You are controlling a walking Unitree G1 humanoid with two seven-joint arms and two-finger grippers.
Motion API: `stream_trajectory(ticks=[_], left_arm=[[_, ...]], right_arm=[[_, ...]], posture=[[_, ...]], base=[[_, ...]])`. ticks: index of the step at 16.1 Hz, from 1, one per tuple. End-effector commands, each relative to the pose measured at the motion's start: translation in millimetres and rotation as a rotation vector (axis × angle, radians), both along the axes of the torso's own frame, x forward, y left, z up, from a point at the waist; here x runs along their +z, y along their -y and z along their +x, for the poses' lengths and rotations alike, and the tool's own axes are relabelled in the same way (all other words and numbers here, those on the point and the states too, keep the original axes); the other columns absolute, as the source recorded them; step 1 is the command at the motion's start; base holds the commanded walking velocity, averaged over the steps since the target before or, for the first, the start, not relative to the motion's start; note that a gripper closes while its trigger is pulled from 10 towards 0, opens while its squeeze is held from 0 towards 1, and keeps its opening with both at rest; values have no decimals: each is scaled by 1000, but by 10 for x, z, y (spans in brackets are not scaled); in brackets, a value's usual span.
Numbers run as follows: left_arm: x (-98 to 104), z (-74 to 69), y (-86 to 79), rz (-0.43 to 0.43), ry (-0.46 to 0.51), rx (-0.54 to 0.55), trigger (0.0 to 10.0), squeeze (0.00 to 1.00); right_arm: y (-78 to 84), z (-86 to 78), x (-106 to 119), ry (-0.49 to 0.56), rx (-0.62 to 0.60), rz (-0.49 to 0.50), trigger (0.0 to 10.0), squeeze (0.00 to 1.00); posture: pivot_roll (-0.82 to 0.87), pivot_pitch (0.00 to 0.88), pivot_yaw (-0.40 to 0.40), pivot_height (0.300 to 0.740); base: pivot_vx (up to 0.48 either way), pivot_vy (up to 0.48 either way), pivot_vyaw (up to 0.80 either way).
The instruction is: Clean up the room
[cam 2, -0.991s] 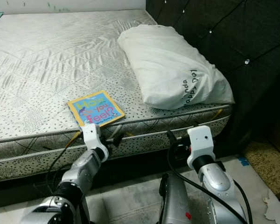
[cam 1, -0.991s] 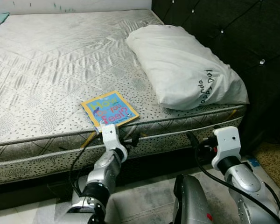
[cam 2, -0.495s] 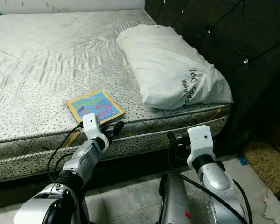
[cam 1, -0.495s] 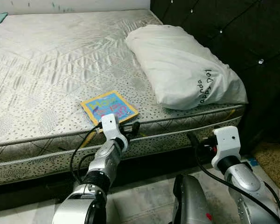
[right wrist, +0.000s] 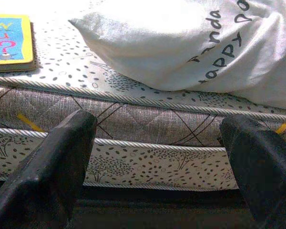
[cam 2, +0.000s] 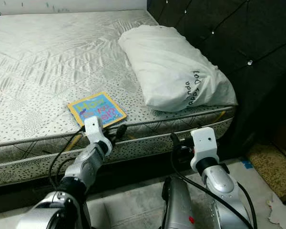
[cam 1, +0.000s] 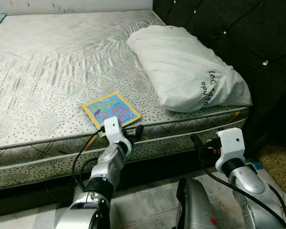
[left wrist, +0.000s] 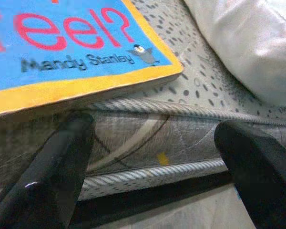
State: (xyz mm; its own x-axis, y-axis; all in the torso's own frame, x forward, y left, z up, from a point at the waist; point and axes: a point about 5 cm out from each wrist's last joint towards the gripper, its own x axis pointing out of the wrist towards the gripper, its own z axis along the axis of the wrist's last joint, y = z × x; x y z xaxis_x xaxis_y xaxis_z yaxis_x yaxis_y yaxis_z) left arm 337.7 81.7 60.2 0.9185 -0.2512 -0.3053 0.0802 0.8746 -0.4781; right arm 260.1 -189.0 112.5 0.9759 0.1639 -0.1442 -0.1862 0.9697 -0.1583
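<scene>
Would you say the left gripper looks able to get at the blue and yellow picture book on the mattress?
Probably yes: the left gripper is open just below the blue and yellow picture book, which lies at the mattress edge with nothing between.

Bare quilted mattress (cam 1: 47, 62), grey patterned, piped side edge. 1 white pillow (cam 1: 186, 67) at the headboard end, black lettering on its near end, resting on the mattress. Dark tufted headboard (cam 1: 238, 33) with stud buttons just beside it. Tiled floor (cam 1: 148, 205) below.
</scene>
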Motion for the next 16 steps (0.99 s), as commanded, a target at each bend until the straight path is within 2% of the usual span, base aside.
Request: stream_trajectory(ticks=[1, 8, 11, 13, 16], left_arm=[[25, -8, -3, 0, 2, 6, 10000, 0], [25, -142, -125, 11, -10, 32, 10000, 0], [116, -196, -245, 18, 16, 68, 10000, 0], [110, -225, -351, 30, 17, 101, 10000, 0], [118, -225, -416, 37, 13, 116, 10000, 0]], right_arm=[[14, 12, -5, -8, -1, -4, 10000, 0], [8, 28, -28, -15, 1, -2, 10000, 0], [35, 31, -53, -23, -4, -8, 10000, 0], [18, 37, -67, -27, 0, -7, 10000, 0], [13, 44, -71, -28, 4, -7, 10000, 0]], posture=[[-228, 0, -34, 472], [-216, 1, -33, 472], [-206, 0, -34, 472], [-202, 0, -36, 472], [-197, 0, -37, 472]], base=[[0, 0, 0], [0, 0, 0], [0, 0, 0], [0, 0, 0], [0, 0, 0]])
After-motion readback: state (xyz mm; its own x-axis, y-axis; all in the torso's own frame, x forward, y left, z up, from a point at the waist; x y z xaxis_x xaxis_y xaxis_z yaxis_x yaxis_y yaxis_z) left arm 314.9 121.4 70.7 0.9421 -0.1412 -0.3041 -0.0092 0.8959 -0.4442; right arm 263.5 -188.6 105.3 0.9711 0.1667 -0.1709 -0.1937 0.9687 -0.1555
